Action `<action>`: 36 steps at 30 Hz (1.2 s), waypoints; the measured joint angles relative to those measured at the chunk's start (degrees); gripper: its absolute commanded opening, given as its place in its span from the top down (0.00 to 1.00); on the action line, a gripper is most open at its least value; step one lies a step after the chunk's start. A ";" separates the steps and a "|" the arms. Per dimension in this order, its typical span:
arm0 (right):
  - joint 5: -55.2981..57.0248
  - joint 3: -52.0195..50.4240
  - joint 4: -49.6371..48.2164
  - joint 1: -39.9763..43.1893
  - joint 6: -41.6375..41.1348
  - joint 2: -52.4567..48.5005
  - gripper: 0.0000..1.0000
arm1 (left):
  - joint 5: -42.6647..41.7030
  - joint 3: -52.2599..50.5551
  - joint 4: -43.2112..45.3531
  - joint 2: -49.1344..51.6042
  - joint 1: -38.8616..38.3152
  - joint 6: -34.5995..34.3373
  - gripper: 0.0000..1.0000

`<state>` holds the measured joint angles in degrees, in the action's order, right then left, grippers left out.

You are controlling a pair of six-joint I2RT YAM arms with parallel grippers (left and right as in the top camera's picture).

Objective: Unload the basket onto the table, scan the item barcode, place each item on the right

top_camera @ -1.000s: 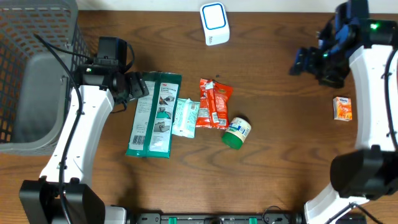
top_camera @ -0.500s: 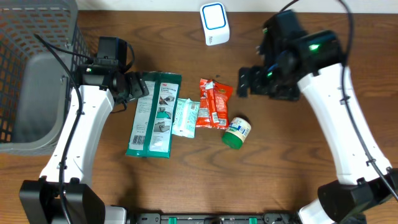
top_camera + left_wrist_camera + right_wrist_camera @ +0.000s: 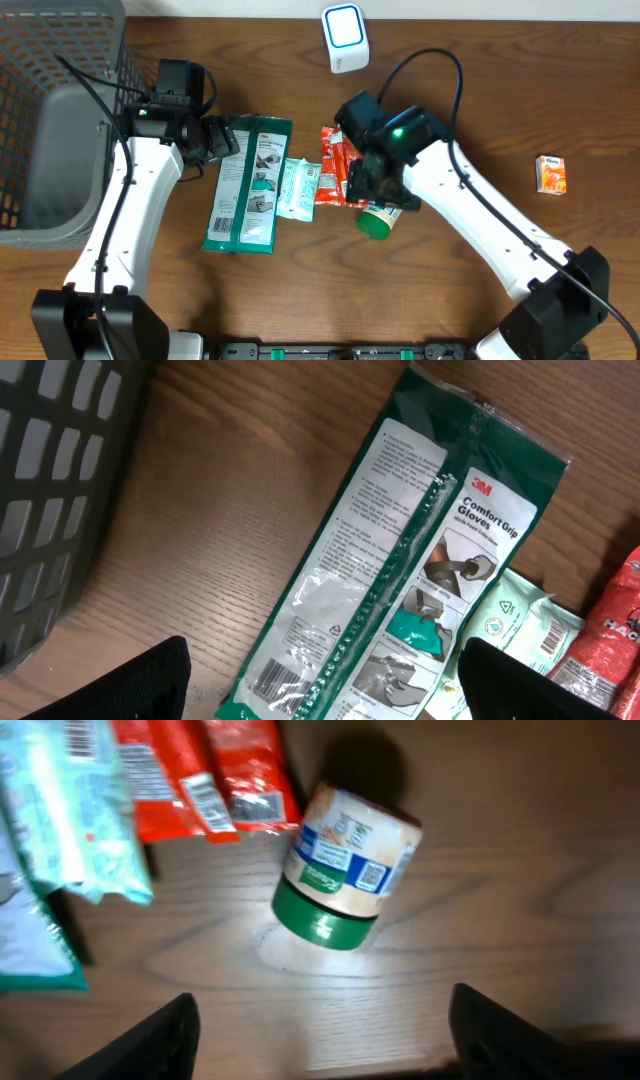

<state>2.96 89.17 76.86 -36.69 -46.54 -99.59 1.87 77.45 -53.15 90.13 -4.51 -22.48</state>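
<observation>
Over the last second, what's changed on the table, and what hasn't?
The right arm swung in from the far right, near the small orange box, to the middle. The right hand now hangs open above the green-lidded jar. Nothing was picked up or let go. The left hand stayed open over the 3M gloves pack, and every item kept its place.

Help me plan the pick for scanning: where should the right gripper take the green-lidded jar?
Grip the jar across its pale labelled body, coming down from above. It lies on its side, so the curved flanks face outward; mind the red packets close beside it.
</observation>
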 measured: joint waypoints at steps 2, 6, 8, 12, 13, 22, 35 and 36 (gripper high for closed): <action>0.68 -1.49 -0.35 0.02 -1.75 0.00 0.31 | 0.00 0.00 -0.02 0.00 0.00 0.00 0.14; 1.53 -4.42 -2.40 0.02 -3.91 0.00 0.38 | 0.00 0.00 0.00 0.00 0.00 0.00 0.14; 1.60 -5.60 -3.67 0.02 -4.52 0.00 0.39 | 0.00 0.00 0.00 0.00 0.00 0.00 0.14; 1.60 -8.41 -7.76 0.02 -5.03 0.00 0.37 | 0.02 0.00 0.00 0.00 0.00 0.00 0.14; 1.57 -9.05 -8.63 0.02 -5.07 0.00 0.36 | 0.02 0.00 0.00 0.00 0.00 0.00 0.14; 0.42 -12.90 -13.09 0.02 -5.35 0.00 0.32 | 0.00 0.00 0.00 0.00 0.00 0.02 0.14; -0.61 -13.22 -9.94 2.51 -2.95 12.44 0.36 | 0.02 0.00 0.00 0.00 0.00 0.02 0.14; -0.61 -13.22 -9.90 2.51 -2.86 13.81 0.36 | 0.00 0.00 0.00 0.00 0.00 0.02 0.14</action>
<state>2.35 75.94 66.96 -34.17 -49.41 -85.78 1.87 77.45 -53.15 90.13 -4.51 -22.46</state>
